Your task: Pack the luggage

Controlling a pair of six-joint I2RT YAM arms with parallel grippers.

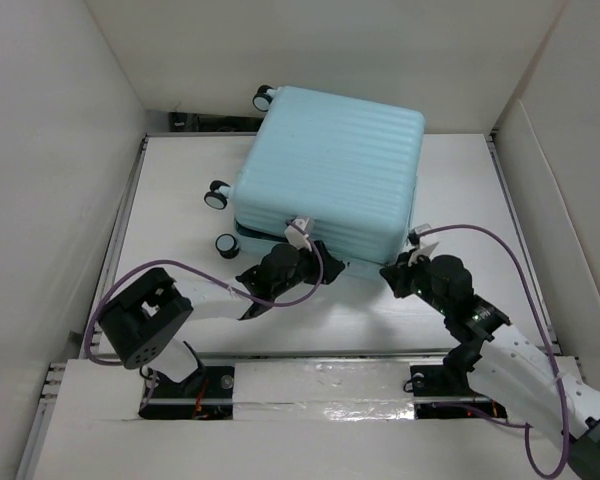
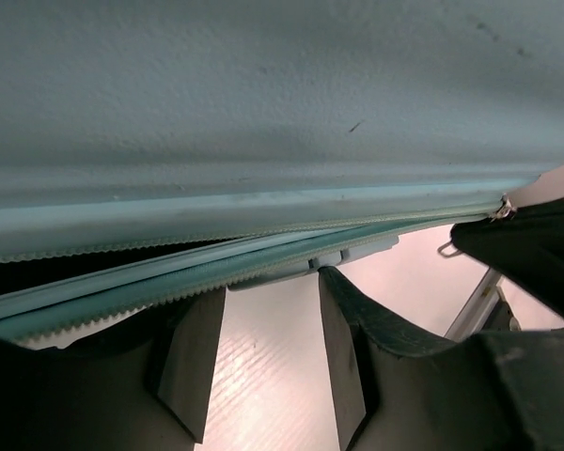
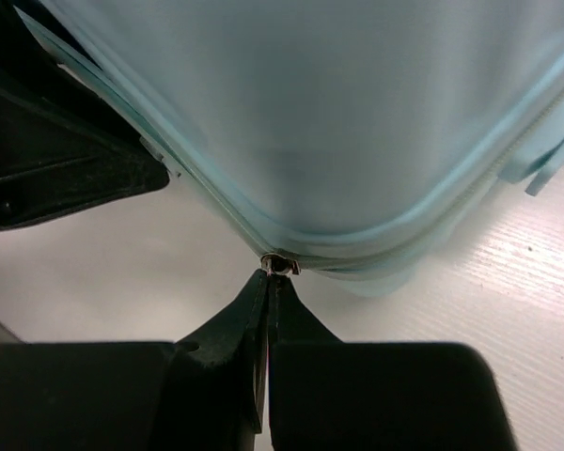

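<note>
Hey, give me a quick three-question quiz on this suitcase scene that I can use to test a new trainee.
1. True or false: the luggage lies with its lid swung wide open.
2. The right gripper has its fingers shut on: A) a sock, B) the zipper pull, C) nothing.
3. Fill in: the left gripper has its fingers ____ (open or shut).
Key: 1 false; 2 B; 3 open.
</note>
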